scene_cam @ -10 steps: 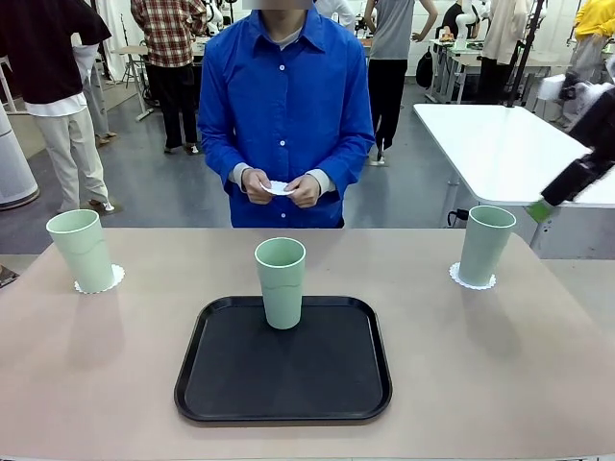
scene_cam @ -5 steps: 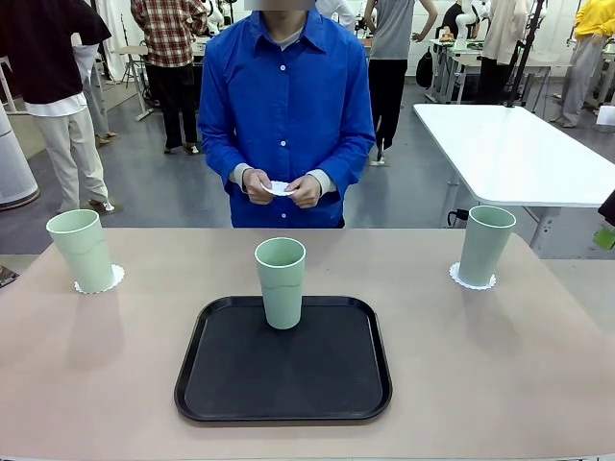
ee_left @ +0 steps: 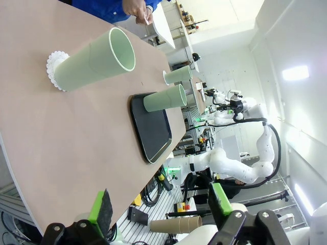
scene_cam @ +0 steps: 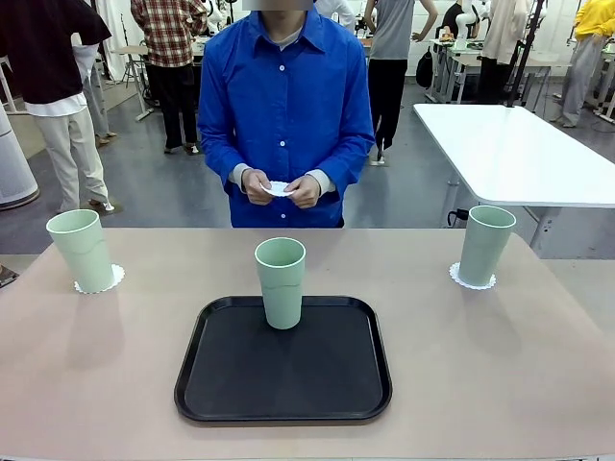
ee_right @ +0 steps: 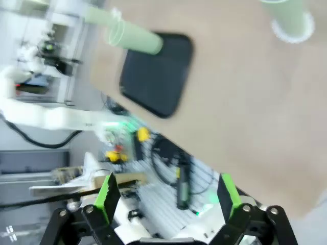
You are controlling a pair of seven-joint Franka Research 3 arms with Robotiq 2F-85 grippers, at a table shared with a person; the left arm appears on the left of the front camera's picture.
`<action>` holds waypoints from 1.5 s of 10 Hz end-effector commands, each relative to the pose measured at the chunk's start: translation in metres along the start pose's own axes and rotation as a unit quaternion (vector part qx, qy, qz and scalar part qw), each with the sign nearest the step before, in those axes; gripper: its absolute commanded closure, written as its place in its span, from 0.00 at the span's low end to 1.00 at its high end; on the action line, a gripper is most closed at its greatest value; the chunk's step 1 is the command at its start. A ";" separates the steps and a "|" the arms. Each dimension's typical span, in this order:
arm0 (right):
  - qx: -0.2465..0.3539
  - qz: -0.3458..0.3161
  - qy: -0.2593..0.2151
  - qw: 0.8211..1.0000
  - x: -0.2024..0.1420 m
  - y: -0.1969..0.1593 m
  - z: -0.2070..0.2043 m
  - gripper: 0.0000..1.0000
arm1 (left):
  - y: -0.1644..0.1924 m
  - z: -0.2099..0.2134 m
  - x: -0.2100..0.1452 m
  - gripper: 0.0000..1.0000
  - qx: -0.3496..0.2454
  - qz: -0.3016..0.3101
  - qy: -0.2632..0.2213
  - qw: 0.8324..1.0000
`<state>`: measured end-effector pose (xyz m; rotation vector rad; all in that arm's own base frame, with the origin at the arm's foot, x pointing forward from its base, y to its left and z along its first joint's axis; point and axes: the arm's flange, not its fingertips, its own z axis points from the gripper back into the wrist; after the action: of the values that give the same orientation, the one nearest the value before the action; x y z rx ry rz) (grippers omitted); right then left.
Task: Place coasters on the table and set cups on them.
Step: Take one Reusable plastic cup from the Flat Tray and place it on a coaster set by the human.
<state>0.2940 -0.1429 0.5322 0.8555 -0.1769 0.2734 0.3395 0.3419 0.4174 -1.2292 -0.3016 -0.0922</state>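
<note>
Empty, jaws wide: left gripper [ee_left: 158,201] and right gripper [ee_right: 166,186] — tall cup [scene_cam: 281,280] on tray [scene_cam: 221,389] looked tippy; off-centre grab might topple it.

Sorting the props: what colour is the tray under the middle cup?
The tray is black; front view shows it best.

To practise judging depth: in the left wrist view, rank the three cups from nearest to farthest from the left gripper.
1. Doily cup, closest to the left gripper, at the table's near end.
2. Tray cup, standing on the black tray, mid-table.
3. Far cup, beyond the tray at the opposite end.
</note>
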 end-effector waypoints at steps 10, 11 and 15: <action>0.220 -0.111 -0.045 0.968 -0.037 -0.116 0.023 0.00 | -0.002 0.001 -0.002 0.00 -0.002 -0.003 0.002 1.000; 0.219 -0.116 -0.063 0.967 -0.037 -0.124 0.024 0.00 | -0.002 0.001 -0.002 0.00 -0.002 -0.003 0.002 1.000; 0.224 -0.117 -0.094 0.963 -0.040 -0.141 0.029 0.00 | -0.002 0.001 -0.002 0.00 -0.002 -0.003 0.002 1.000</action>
<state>0.2930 -0.2530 0.4386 1.3355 -0.1570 -0.0014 0.3396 0.3418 0.4174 -1.2293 -0.3015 -0.0925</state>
